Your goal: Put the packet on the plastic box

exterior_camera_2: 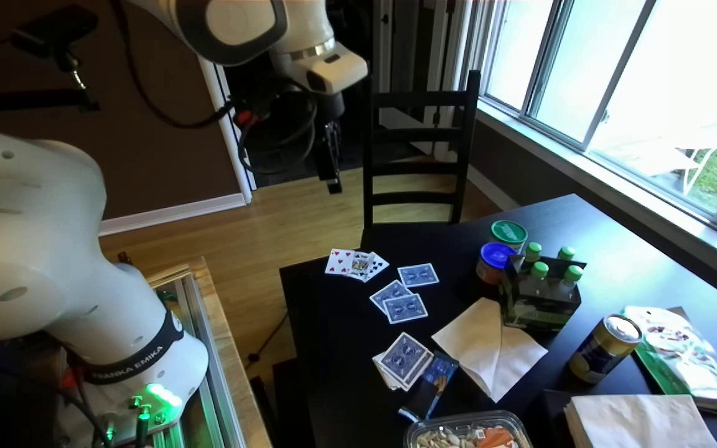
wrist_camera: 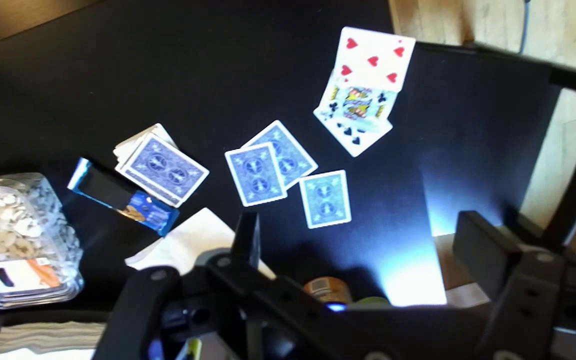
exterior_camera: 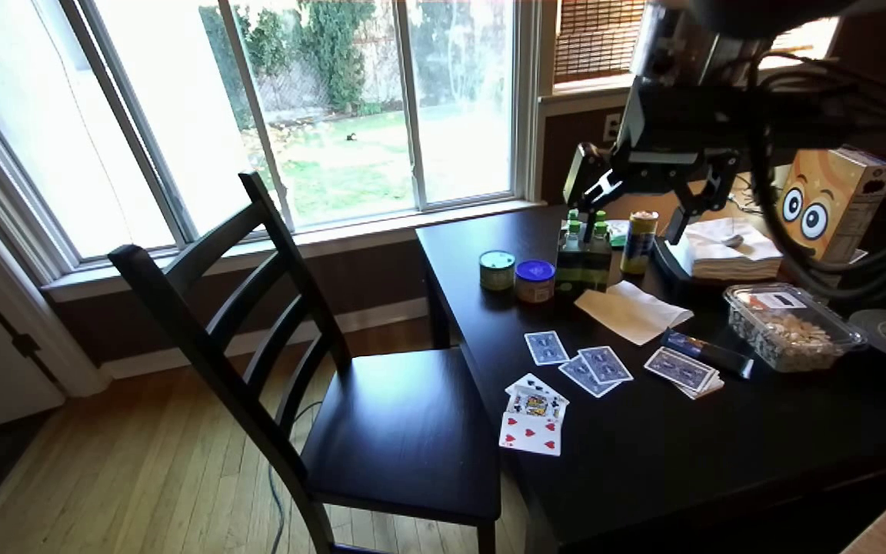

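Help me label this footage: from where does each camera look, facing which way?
Wrist view: arm-mounted, facing down at the table, cards and packet; end effector along the bottom.
In an exterior view: raised, facing the window past the chair; end effector at upper right.
In an exterior view: raised, facing the chair across the table; arm at left.
Both exterior views share chair, cards, packet, end effector.

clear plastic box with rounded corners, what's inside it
Pale, flat, seed-like pieces show inside the clear plastic box. A white and orange label covers part of the top. From above, contents beneath it or deeper down are covered.
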Robot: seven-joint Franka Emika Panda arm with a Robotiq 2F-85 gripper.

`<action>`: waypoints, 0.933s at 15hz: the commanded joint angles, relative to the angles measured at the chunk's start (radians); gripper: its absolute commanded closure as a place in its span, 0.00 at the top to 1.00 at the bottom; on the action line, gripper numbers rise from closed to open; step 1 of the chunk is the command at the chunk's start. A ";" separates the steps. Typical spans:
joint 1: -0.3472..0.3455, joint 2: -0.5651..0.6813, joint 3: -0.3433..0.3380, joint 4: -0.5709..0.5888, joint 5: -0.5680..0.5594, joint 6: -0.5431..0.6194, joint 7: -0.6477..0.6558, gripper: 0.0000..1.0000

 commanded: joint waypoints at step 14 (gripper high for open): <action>-0.774 0.692 0.464 0.218 -0.971 0.045 1.057 1.00</action>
